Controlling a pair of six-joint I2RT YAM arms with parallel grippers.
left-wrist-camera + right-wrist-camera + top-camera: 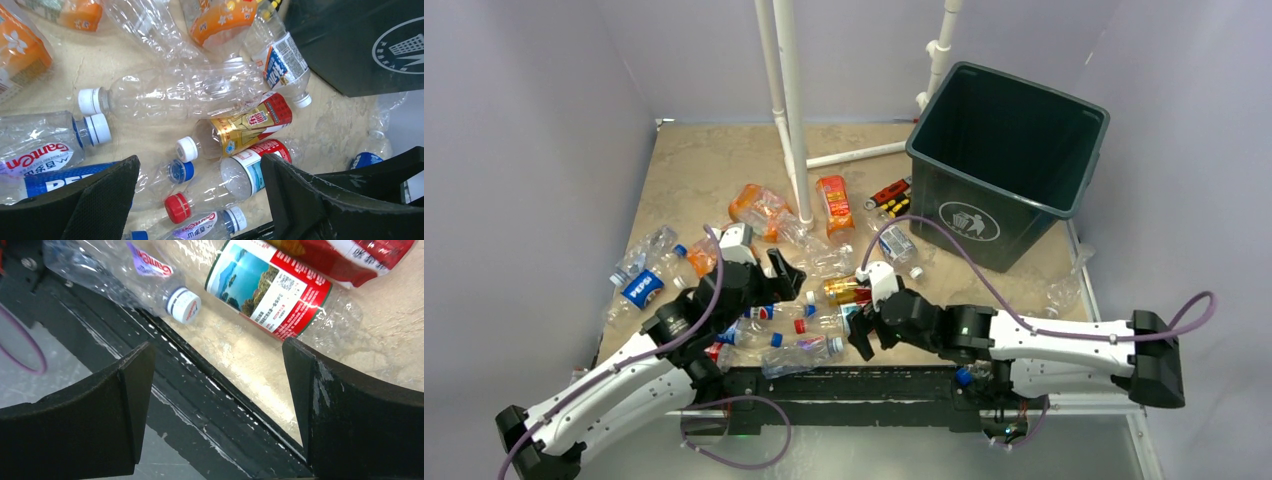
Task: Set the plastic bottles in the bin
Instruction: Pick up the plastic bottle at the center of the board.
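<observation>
Several crushed clear plastic bottles (769, 290) lie scattered over the tan table's middle and left. The dark bin (1009, 160) stands at the back right, with nothing showing inside it. My left gripper (792, 280) hovers open above the pile. In the left wrist view its fingers (200, 160) straddle a red-capped bottle with a red and white label (235, 180), without touching it. My right gripper (861, 335) hangs open at the table's front edge. Between its fingers (215, 352) there is only the black rail (210, 405); the red-labelled bottle (270, 290) lies just beyond.
A white pipe frame (789, 100) stands behind the pile. Small red, yellow and black tools (891, 195) lie next to the bin. A Pepsi bottle (642, 288) sits at the far left, and a clear one (1064, 290) lies right of the bin. Purple walls enclose the table.
</observation>
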